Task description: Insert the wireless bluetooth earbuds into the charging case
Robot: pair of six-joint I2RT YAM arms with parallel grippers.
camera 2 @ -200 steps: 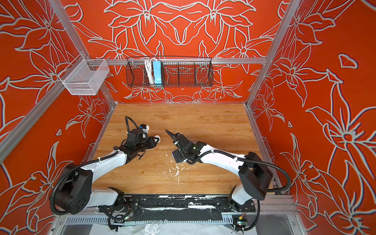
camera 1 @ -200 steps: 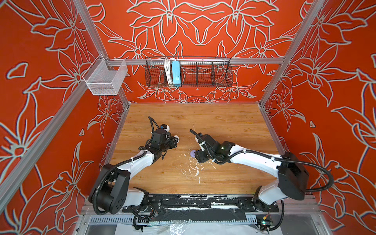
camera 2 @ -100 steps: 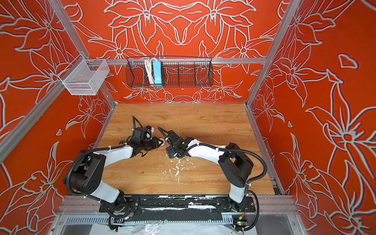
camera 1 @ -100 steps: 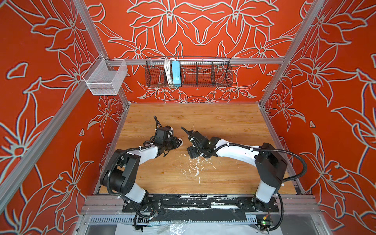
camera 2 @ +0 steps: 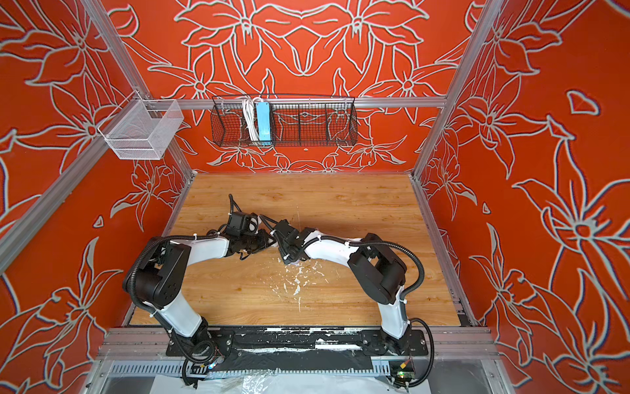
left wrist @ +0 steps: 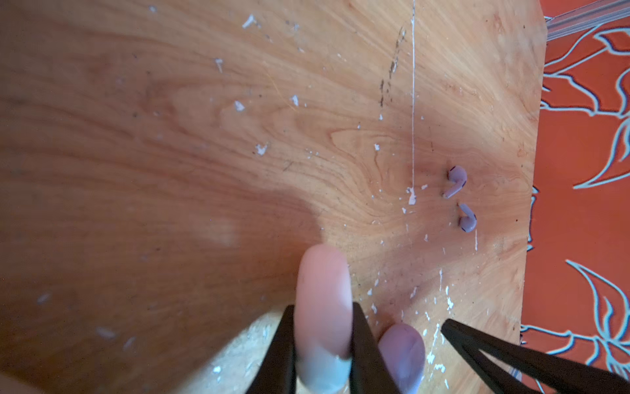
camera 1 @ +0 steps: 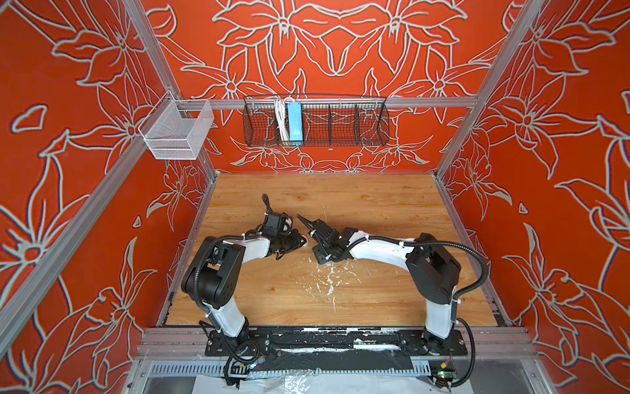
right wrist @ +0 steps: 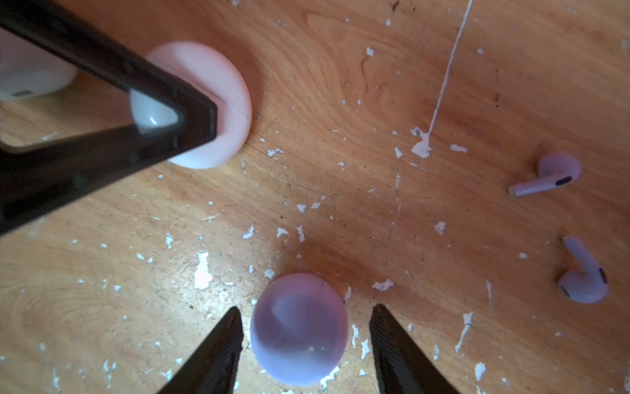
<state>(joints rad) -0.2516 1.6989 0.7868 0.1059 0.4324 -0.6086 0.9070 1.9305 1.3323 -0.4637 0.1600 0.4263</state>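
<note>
In the left wrist view my left gripper (left wrist: 322,308) is shut on a pale pink charging case (left wrist: 322,286), held on edge. A closed lavender case (left wrist: 402,354) sits just beside it on the wood. In the right wrist view that lavender case (right wrist: 300,327) lies between the fingers of my right gripper (right wrist: 305,308), which is open with a gap on each side. Two lavender earbuds (right wrist: 552,174) (right wrist: 586,276) lie loose on the table beyond it. In a top view the left gripper (camera 1: 300,240) and right gripper (camera 1: 306,223) nearly meet at mid-table.
Part of another white case (right wrist: 30,75) shows behind the left finger. White paint flecks (right wrist: 203,273) and a thin white streak (right wrist: 446,68) mark the wooden table (camera 1: 375,204). A black wire basket (camera 1: 315,124) and a white mesh basket (camera 1: 175,131) hang on the walls.
Both grippers have moved closer together. The right gripper's jaws have narrowed around the lavender case. The left stays shut on the pink case.
</note>
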